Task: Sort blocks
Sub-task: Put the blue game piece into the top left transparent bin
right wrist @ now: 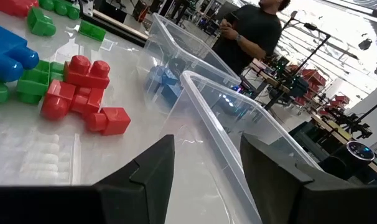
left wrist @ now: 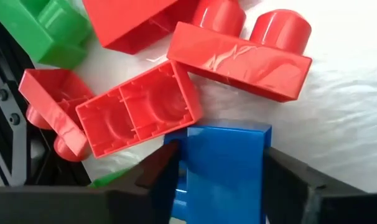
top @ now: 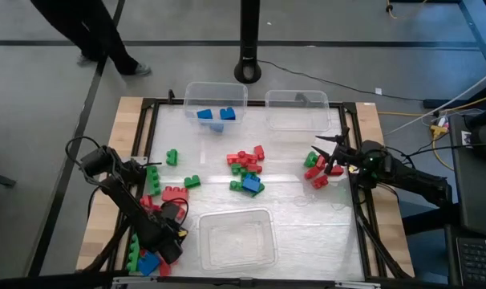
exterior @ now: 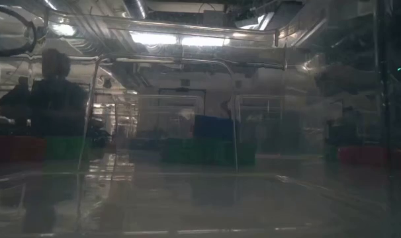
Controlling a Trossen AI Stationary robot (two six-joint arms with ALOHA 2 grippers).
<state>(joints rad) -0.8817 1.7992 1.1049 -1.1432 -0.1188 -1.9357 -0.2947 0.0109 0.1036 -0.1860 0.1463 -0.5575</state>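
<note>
Red, green, blue blocks (top: 245,170)

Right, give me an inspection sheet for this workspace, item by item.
Surface: clear-covered table on a wooden base.
Job's things: small red, green and blue studded plastic blocks in loose piles; two blue ones in the clear rectangular plastic bin; two other clear bins hold nothing visible.
Clutter: nothing seen.
Grippers: left end effector straddles a blue block; right end effector open, holding nothing.
Cables: yellow and black leads on the floor.
Surroundings: a person beyond the bins.
</note>
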